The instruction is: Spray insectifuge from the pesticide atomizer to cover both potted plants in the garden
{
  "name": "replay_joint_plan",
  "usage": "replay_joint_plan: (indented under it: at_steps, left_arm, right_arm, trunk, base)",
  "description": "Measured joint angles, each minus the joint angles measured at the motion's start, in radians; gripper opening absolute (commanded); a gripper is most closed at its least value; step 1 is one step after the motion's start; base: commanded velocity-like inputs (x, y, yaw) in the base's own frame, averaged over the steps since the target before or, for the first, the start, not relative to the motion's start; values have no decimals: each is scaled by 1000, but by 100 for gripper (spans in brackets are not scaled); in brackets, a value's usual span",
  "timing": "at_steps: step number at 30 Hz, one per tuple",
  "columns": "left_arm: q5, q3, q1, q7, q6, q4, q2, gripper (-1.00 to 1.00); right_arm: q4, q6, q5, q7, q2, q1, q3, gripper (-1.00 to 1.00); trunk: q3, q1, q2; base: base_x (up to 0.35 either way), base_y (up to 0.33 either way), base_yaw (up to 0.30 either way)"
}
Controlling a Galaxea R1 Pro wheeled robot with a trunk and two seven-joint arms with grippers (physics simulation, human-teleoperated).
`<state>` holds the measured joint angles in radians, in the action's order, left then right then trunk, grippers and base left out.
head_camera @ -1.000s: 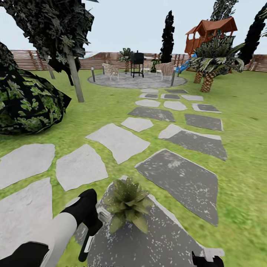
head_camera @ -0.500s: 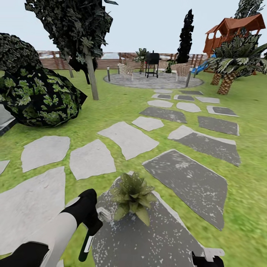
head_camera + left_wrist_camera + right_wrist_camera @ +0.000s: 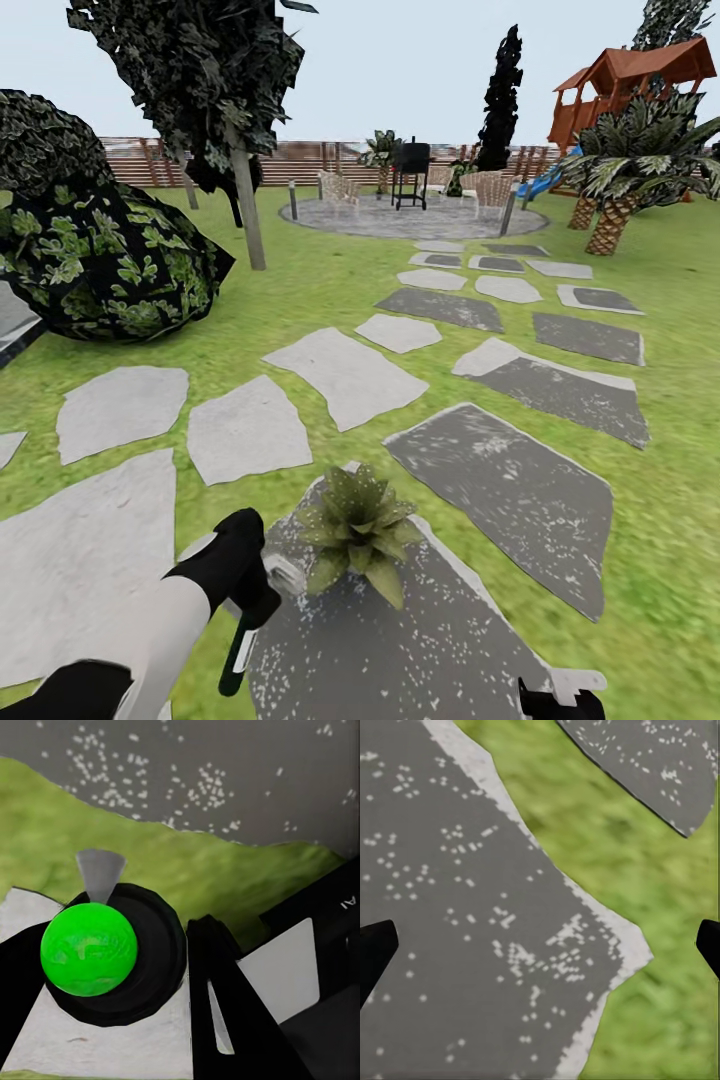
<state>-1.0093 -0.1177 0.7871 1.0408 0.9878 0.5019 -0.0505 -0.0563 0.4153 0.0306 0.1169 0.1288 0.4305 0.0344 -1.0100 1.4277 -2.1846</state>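
Head view: your left end effector [image 3: 240,640] grips the pesticide atomizer [image 3: 238,655], just beside the potted plant [image 3: 357,530] on grey paving [image 3: 500,490]. Right end effector [image 3: 540,945] spread wide, empty. Risk: nozzle aimed off, spray misses leaves.

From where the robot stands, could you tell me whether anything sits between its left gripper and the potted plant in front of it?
Nothing visible does. The left gripper hangs beside the potted plant on the dark paving slab, with bare stone between them.
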Motion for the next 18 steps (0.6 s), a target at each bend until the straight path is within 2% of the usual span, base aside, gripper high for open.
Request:
replay_joint_plan:
  at_steps: [6,12,18]
  left_arm:
    - [2,-1,-11,-1,-4,0,-4,-100]
    - [2,0,-11,-2,-4,8,-4,-100]
    - [0,1,-12,-2,-4,9,6,-100]
  right_arm:
    - [0,1,0,1,-1,0,0,100]
    - [0,0,0,0,-2,0,0,100]
    - [0,0,0,0,-2,0,0,100]
  trunk:
    - [0,0,0]
    - [0,0,0]
    - [0,0,0]
  base:
    - [0,-247,40]
    - [47,-266,246]
    - [211,-198,276]
